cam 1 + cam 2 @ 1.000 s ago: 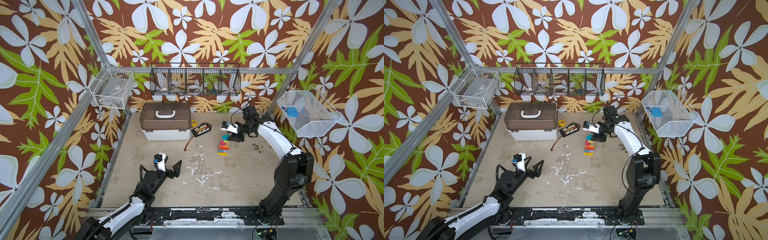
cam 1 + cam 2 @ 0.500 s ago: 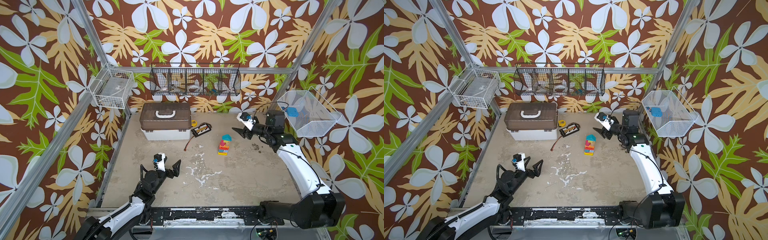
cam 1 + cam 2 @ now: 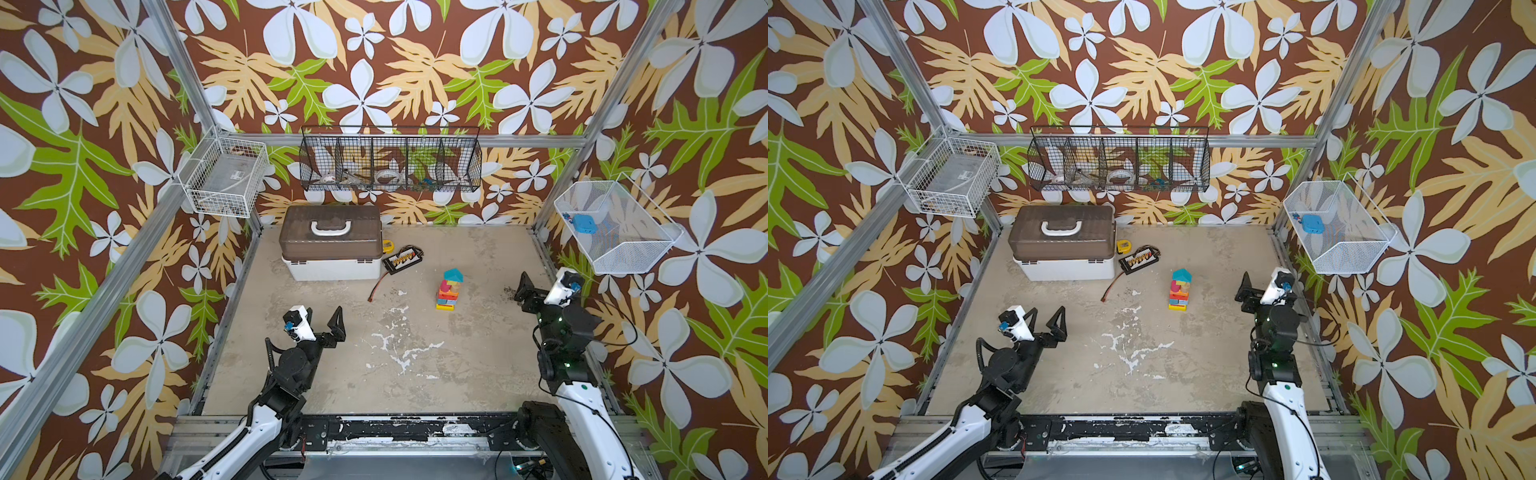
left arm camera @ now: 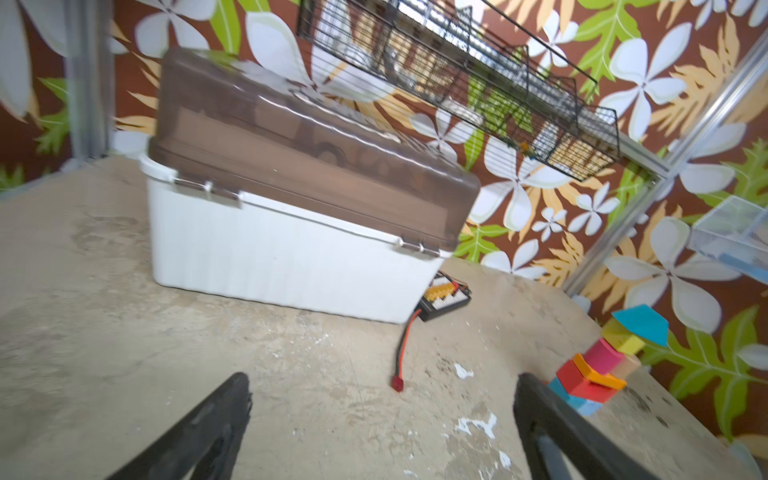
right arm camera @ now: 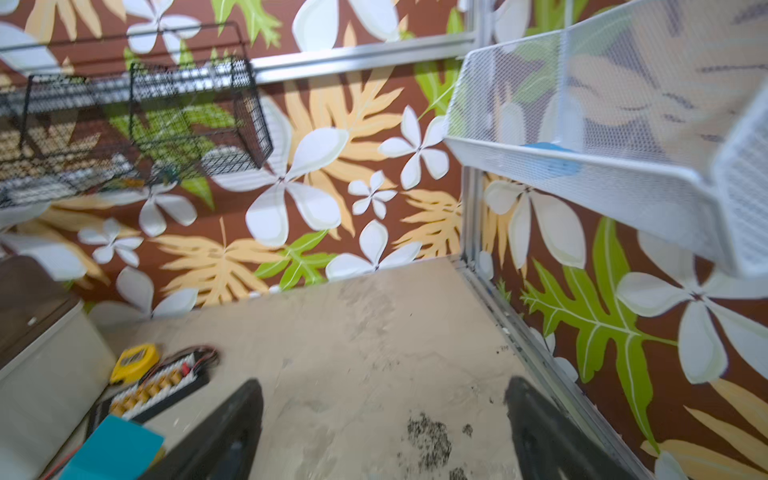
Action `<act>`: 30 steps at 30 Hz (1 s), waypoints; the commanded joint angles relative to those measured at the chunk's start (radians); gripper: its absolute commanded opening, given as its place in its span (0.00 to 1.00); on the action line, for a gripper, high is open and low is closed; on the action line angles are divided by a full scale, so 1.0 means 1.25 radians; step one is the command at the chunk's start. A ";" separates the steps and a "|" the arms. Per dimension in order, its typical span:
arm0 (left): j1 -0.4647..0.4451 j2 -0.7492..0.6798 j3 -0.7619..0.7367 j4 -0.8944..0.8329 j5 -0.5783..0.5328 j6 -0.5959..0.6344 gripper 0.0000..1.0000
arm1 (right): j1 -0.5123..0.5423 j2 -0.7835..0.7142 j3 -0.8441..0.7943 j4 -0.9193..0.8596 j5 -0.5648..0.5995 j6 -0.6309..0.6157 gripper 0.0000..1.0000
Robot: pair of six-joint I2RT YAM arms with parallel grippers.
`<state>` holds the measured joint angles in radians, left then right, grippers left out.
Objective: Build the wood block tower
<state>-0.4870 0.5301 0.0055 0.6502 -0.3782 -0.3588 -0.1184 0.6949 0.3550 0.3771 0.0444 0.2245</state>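
Overhead scene of a walled tabletop with two arms, both mine. My left gripper (image 3: 1044,322) hovers over the near left of the floor (image 3: 415,365), jaws spread wide and empty. My right gripper (image 5: 384,384) sits at the right side, also spread wide with nothing between its fingers (image 5: 232,428). It is close to the metal rail (image 5: 536,353) along the right wall, and a white mesh basket (image 3: 615,232) hangs above and to its right.

The tower (image 3: 448,291) stands upright right of centre, towards the far half. It has a yellow base and a teal house-shaped top, and neither gripper touches it. Bare floor rings it on all sides, and open floor lies between it and each gripper.

To its far left lie a red wire (image 3: 380,286), a black connector board (image 3: 402,261) and a brown-lidded white case (image 3: 332,245), all apart from it.
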 commanded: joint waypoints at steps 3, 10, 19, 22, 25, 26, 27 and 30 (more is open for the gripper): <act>0.013 -0.065 -0.047 -0.033 -0.157 -0.010 1.00 | -0.002 0.043 -0.114 0.145 0.092 0.049 0.91; 0.039 -0.129 -0.026 -0.120 -0.212 -0.051 1.00 | -0.001 0.085 -0.174 0.219 0.090 0.063 0.92; 0.053 -0.069 0.019 -0.089 -0.333 0.080 1.00 | 0.048 0.241 -0.188 0.353 0.076 0.027 0.91; 0.060 -0.007 0.012 0.002 -0.380 0.177 1.00 | 0.095 0.344 -0.187 0.434 0.130 -0.020 0.92; 0.096 0.085 -0.032 0.153 -0.382 0.233 1.00 | 0.097 0.389 -0.142 0.401 0.120 -0.030 0.91; 0.120 0.120 -0.037 0.178 -0.347 0.222 1.00 | 0.097 0.397 -0.143 0.418 0.115 -0.032 0.91; 0.146 0.159 -0.040 0.206 -0.307 0.207 1.00 | 0.098 0.400 -0.148 0.438 0.115 -0.034 0.92; 0.214 0.284 -0.049 0.320 -0.271 0.159 1.00 | 0.097 0.415 -0.156 0.483 0.125 -0.041 0.93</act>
<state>-0.2665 0.8032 0.0055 0.8406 -0.7635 -0.1356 0.0040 1.2003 0.1604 0.8894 0.1829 0.2008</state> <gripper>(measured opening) 0.998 0.929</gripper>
